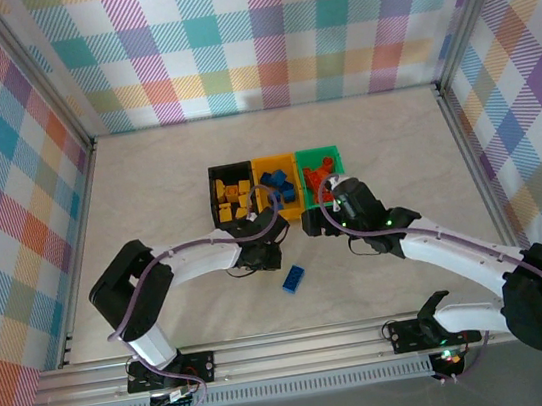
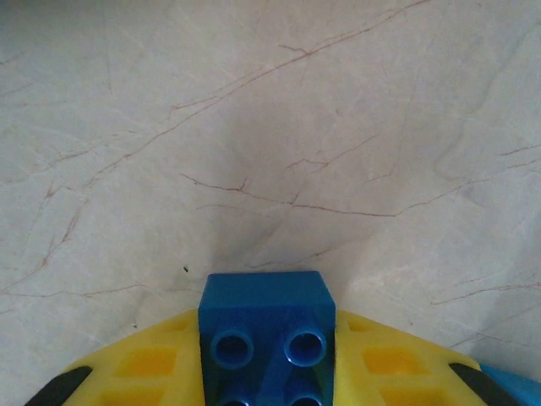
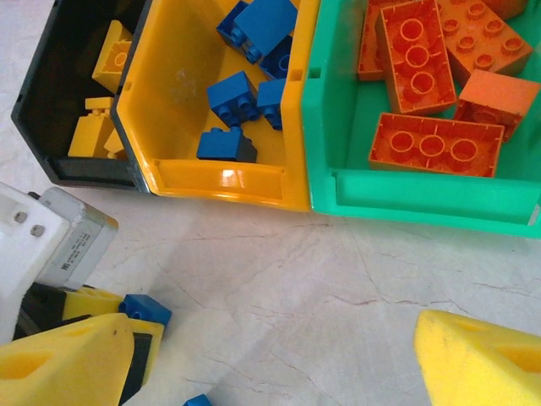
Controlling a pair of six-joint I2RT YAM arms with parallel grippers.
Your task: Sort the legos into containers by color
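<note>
Inside the left end effector (image 2: 266, 376), gripped tight, sits a blue lego (image 2: 264, 326)

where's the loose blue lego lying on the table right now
In the top view the loose blue lego lies on the table on the near side of the yellow bin, just right of the left gripper, which grips another blue lego.

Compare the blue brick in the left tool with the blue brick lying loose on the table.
The gripped brick sits clamped in the left tool; the loose brick lies untouched. The gripped brick is nearer the bins; the loose brick is nearer the arm bases. Both are blue, studded, and outside the bins.
</note>
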